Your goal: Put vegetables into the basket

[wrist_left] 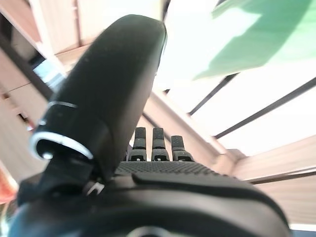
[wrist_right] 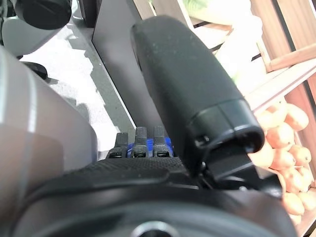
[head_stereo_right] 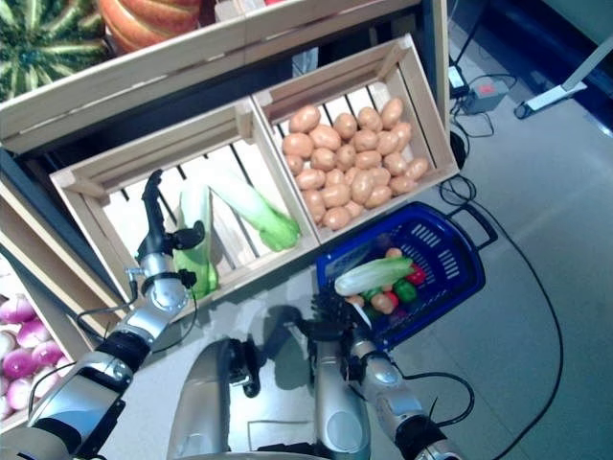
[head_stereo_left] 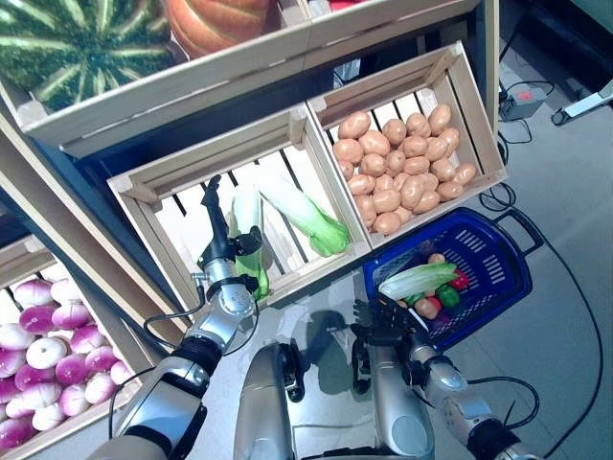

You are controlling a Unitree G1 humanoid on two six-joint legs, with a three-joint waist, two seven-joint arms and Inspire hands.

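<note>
My left hand (head_stereo_left: 226, 251) reaches into a wooden crate (head_stereo_left: 144, 187) on the stand, its fingers straight. Its thumb is over a pale green leafy cabbage (head_stereo_left: 247, 209) that lies on the slats. The left wrist view shows the straight fingers (wrist_left: 153, 143) and the cabbage's green leaves (wrist_left: 247, 39) past them. A second cabbage (head_stereo_left: 308, 217) lies beside the first. The blue plastic basket (head_stereo_left: 493, 251) stands on the floor and holds a pale green cabbage (head_stereo_left: 417, 280) with small red, green and tan vegetables. My right hand (head_stereo_left: 383, 321) is open beside the basket's near rim.
A second crate (head_stereo_left: 460, 86) stands on the stand right behind the basket. Another crate (head_stereo_left: 124, 393) stands low at the left. A shelf (head_stereo_left: 192, 81) runs above the crates. Grey floor (head_stereo_left: 575, 192) lies to the right of the basket.
</note>
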